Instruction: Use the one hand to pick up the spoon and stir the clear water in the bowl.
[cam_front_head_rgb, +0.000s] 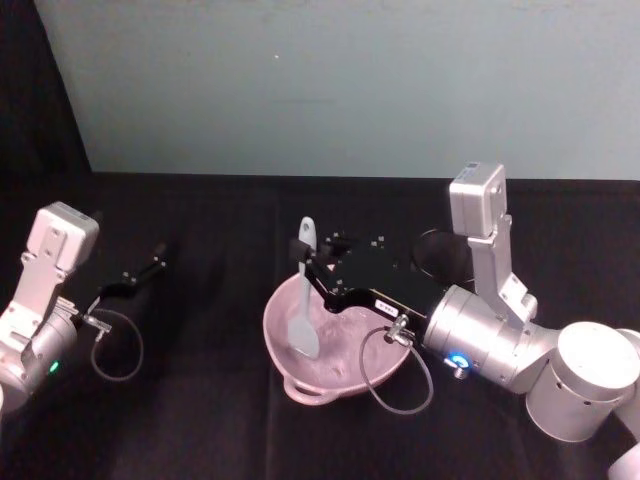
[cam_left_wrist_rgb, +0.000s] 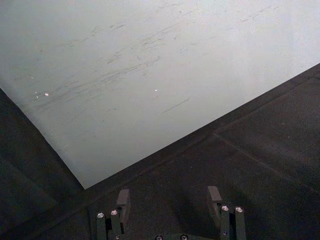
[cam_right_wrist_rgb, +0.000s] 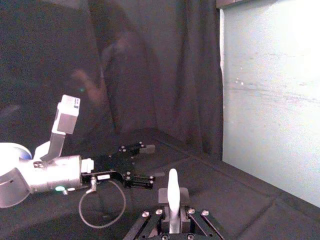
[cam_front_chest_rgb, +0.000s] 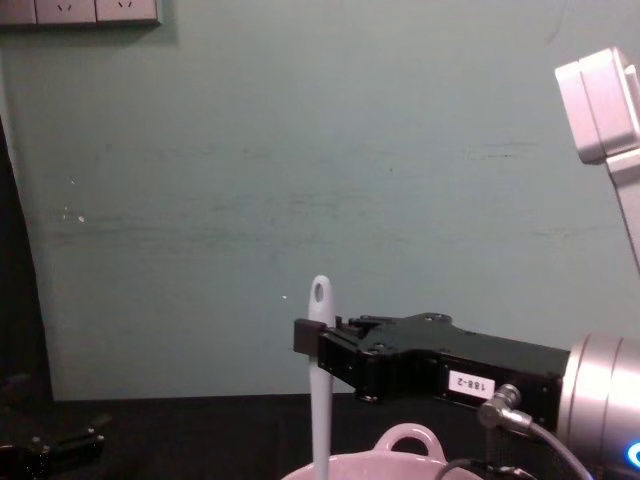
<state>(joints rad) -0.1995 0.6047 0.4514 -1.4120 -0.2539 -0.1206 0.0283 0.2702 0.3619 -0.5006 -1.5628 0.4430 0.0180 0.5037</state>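
Observation:
My right gripper (cam_front_head_rgb: 303, 256) reaches in from the right over the pale pink bowl (cam_front_head_rgb: 282, 300) and is shut on the handle of the white spoon (cam_front_head_rgb: 305, 322). The spoon stands nearly upright with its flat blade down inside the bowl and its holed handle end sticking up above the fingers. From the chest, the spoon (cam_front_chest_rgb: 320, 390) rises out of the bowl (cam_front_chest_rgb: 408, 440) beside the black right gripper (cam_front_chest_rgb: 312, 338). In the right wrist view the spoon's handle (cam_right_wrist_rgb: 173, 195) sits clamped between the fingers. My left gripper (cam_front_head_rgb: 158, 252) rests open at the far left, apart from the bowl.
A black cloth covers the table (cam_front_head_rgb: 200, 400), and a pale green wall (cam_front_head_rgb: 350, 90) stands behind it. A grey cable (cam_front_head_rgb: 400, 385) loops from my right wrist over the bowl's near rim. A dark round object (cam_front_head_rgb: 438, 252) lies behind the right arm.

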